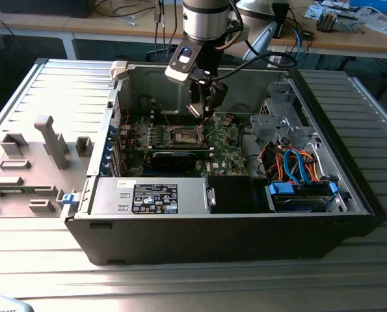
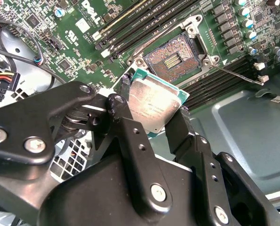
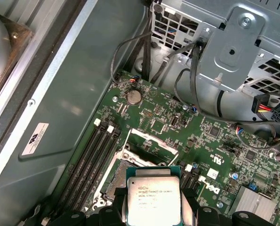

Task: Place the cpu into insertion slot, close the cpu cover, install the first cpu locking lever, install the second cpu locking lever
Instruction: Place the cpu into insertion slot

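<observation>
In both wrist views my gripper (image 2: 151,113) is shut on the cpu (image 2: 154,104), a flat square chip with a dull silver top and green edge, one black finger (image 2: 125,120) on each side. The chip hangs tilted a little above the green motherboard, close beside the insertion slot (image 2: 170,59), whose brownish-gold contact field lies bare inside its metal rim. In the first wrist view the cpu (image 3: 153,200) covers part of the slot (image 3: 112,178), and the cpu cover (image 3: 151,140) stands open just past it. A thin locking lever (image 2: 236,75) sticks out free. In the exterior view the gripper (image 1: 203,117) hovers over the slot (image 1: 184,135).
Long memory slots (image 2: 130,26) flank the socket. A metal drive cage (image 3: 243,42) with cable bundles (image 1: 291,162) sits toward the exterior view's right. The power supply (image 1: 151,195) fills the left part of the case front. The case walls (image 1: 147,81) enclose the board. A grey fixture (image 1: 43,149) lies outside, left.
</observation>
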{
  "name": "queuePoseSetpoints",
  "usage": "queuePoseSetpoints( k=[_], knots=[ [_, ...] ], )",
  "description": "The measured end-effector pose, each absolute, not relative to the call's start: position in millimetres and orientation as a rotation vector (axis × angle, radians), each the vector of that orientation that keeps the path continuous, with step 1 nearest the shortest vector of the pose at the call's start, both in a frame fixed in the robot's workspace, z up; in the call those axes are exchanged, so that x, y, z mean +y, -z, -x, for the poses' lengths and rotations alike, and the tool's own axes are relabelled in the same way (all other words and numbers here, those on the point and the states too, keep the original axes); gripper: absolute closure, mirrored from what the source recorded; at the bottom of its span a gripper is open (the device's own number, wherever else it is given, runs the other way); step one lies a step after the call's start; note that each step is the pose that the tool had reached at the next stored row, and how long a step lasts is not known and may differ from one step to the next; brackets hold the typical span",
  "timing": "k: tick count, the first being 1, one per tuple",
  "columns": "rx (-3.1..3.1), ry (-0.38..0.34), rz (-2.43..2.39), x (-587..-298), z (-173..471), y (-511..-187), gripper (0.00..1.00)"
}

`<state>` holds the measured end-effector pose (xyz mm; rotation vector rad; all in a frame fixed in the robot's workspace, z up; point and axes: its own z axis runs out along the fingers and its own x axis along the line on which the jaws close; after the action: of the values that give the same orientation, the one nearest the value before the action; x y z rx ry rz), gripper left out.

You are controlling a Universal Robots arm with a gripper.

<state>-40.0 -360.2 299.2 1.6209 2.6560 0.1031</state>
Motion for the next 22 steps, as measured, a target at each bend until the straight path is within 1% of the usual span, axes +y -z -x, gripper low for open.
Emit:
queuePoseSetpoints(
  k=[22],
  knots=[
    [2.632, -0.103, -1.658, -360.2, 40.0, -298.5, 0.45]
  ],
)
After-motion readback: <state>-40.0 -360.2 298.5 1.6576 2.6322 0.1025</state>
